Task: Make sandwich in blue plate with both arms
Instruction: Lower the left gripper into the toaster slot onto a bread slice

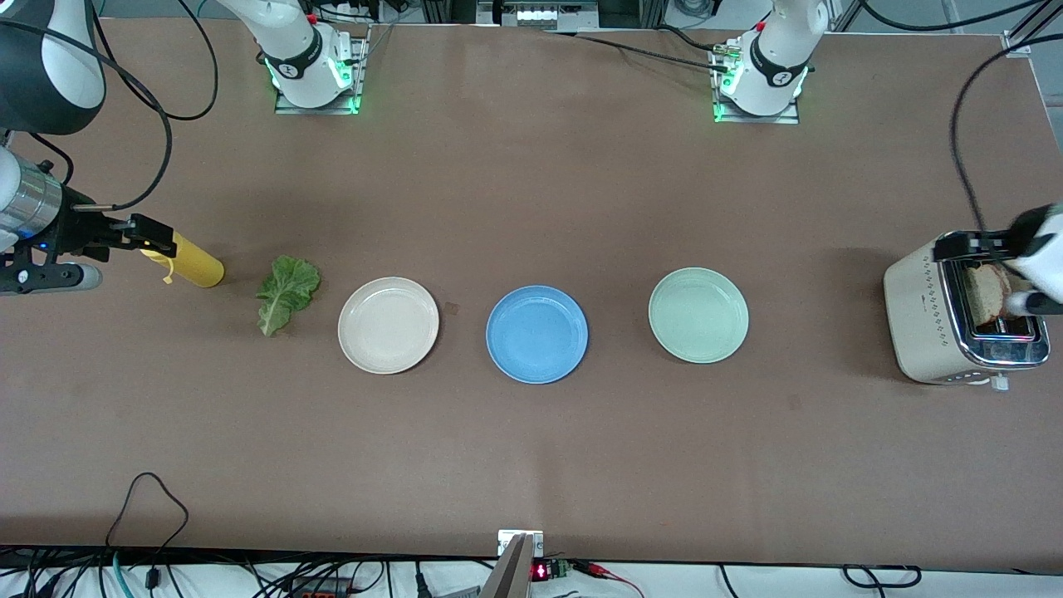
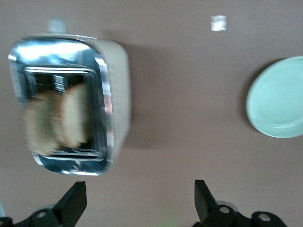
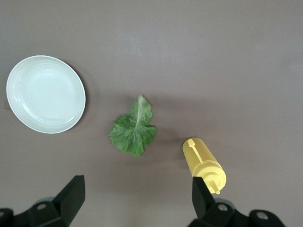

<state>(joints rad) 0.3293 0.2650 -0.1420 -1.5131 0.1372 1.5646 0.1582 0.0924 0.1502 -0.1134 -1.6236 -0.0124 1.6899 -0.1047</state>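
Blue plate [image 1: 536, 334], apart from both jaws

- Both arms: glossy white shells; right arm [image 1: 286, 50], left arm [image 1: 776, 54].
- Black band with a small white mark rings each arm just above its base.
- Green lights glow at both bases, on metal mounting plates.
- Black cables loop off each arm.
- Right arm: silver wrist ring.
- Right gripper [image 3: 137, 201] and left gripper [image 2: 140, 202]: matte black, wedge-shaped fingers, round screws at finger roots.

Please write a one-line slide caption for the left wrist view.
Open left pincer above the table, near a toaster holding two bread slices; green plate at the edge.
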